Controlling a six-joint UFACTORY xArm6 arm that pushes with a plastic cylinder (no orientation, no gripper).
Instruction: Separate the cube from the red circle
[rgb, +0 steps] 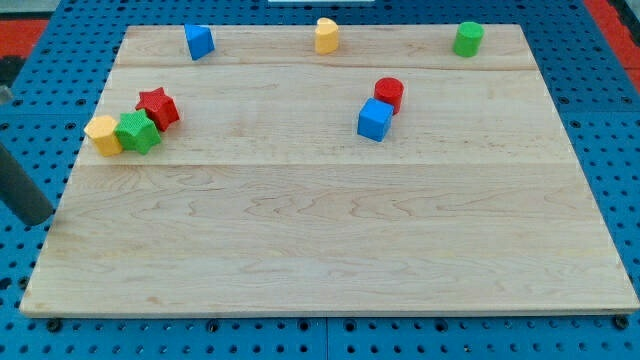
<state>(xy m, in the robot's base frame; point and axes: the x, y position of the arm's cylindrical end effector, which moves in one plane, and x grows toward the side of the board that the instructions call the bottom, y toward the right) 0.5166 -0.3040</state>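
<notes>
A blue cube (374, 120) sits right of the board's centre, touching a red circle (389, 94) just above and to its right. My rod enters at the view's left edge; my tip (38, 221) rests off the wooden board's left side, far from both blocks and well below and left of them.
A yellow block (103, 134), a green star (137, 131) and a red star (157, 107) cluster at the board's left. Along the top edge stand a blue block (199, 41), a yellow block (326, 35) and a green cylinder (467, 39). The wooden board (330, 250) lies on blue pegboard.
</notes>
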